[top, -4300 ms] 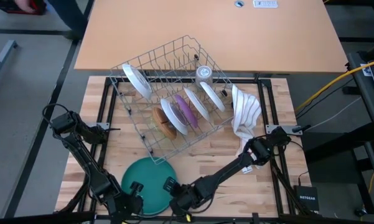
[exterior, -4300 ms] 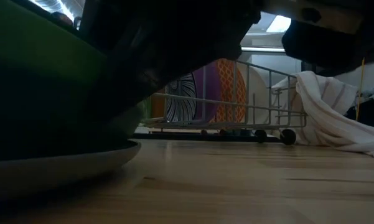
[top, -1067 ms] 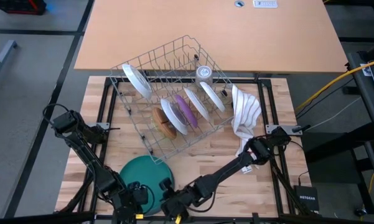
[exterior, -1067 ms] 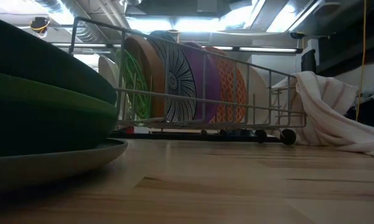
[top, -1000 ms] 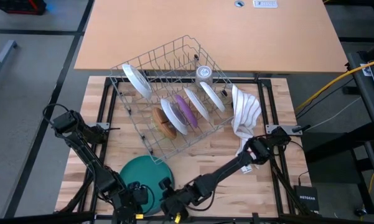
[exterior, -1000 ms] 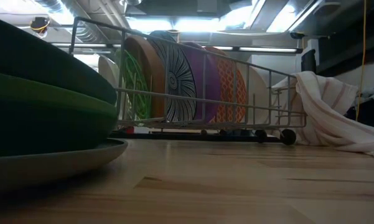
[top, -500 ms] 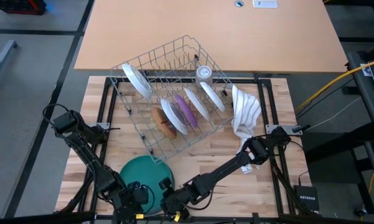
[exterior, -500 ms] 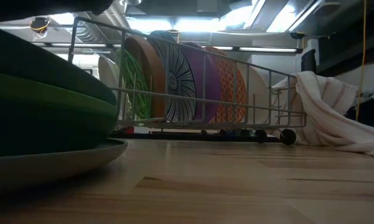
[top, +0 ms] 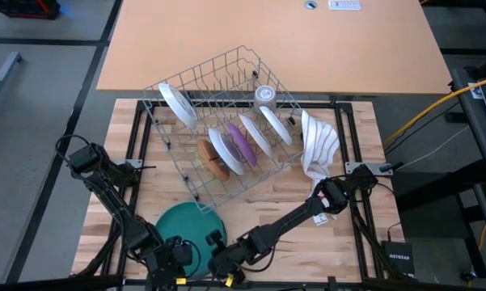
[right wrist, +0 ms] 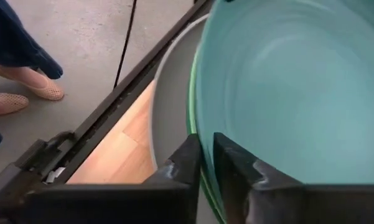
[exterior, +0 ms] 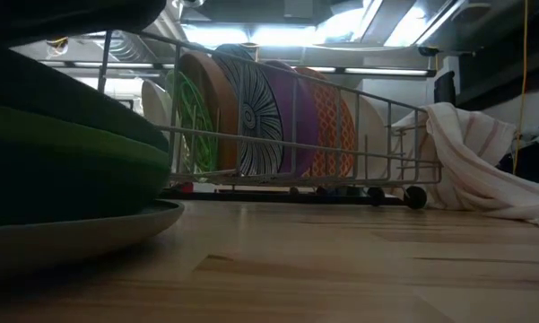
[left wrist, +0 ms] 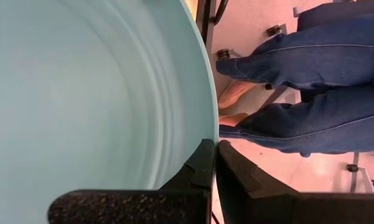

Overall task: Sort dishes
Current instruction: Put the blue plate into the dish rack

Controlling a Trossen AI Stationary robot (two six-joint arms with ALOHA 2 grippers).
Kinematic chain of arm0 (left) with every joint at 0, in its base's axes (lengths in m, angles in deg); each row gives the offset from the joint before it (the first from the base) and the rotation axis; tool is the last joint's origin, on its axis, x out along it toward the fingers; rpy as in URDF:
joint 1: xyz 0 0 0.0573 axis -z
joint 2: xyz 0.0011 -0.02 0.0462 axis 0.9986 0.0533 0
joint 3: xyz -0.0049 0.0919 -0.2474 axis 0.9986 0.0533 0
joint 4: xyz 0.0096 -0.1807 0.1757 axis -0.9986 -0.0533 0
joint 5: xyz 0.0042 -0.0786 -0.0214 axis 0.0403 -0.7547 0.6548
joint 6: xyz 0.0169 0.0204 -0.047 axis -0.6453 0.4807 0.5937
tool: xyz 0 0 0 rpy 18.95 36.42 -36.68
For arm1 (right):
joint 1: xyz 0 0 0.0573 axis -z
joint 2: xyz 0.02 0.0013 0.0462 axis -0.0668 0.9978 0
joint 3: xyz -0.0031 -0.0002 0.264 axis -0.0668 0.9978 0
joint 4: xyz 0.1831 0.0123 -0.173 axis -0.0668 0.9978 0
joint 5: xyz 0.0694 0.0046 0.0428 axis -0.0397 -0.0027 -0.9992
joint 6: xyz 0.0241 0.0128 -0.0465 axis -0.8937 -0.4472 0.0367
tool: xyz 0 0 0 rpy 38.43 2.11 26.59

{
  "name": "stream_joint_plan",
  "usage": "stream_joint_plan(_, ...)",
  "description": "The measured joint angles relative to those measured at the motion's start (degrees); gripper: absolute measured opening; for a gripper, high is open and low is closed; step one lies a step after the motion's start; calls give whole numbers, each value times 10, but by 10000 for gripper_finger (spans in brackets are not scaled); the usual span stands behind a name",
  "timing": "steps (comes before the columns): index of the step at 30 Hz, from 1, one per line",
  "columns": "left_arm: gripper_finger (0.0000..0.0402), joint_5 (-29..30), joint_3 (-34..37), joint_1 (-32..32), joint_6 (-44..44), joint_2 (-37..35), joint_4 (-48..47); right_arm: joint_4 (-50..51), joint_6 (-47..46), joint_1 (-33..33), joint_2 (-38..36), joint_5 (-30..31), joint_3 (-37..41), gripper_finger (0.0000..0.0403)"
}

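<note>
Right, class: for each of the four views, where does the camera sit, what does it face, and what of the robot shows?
High: overhead, looking straight down on the grey wire rack; both arms show.
Low: at table height, level toward that rack; no arm clearly shows.
Left wrist: on the left arm, facing the round teal plate; left hand shows.
Right wrist: on the right arm, facing the same plate; right hand shows.
Shared: both wrist views show the plate.

3 large dishes are stacked at the near edge: 1 teal plate (top: 182, 234), 1 green plate (right wrist: 193, 106) and 1 grey plate (right wrist: 168, 118). 1 wire rack (top: 226, 81) is counted, with at least 6 dishes stood in it; overlap prevents an exact count. 1 striped cloth (top: 319, 149) and 2 grippers are seen.
</note>
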Motion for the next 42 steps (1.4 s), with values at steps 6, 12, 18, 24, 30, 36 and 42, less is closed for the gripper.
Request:
stream_joint_plan(6, 0, -5, 0, 0, -1, 0, 1, 0, 5, -3, 0, -7, 0, 14)
stream_joint_plan(12, 1, -12, 0, 0, -14, 0, 0, -2, 4, -2, 0, -5, -3, 25)
stream_joint_plan(18, 45, -14, 0, 0, -56, 0, 0, 12, 2, -3, 0, -11, -33, 8)
stream_joint_plan(24, 111, -14, 0, -1, -59, 0, 1, 31, 0, -2, 0, -9, -69, 21)
stream_joint_plan(30, 130, -14, 0, -1, -51, -1, 1, 33, -2, -2, 0, -9, -87, 10)
stream_joint_plan(36, 131, -14, -1, -1, -43, -1, 2, 32, -12, -2, 0, -7, -108, 17)
stream_joint_plan(42, 131, -13, -1, -1, -44, -1, 4, 28, -13, 1, 0, -7, -110, 13)
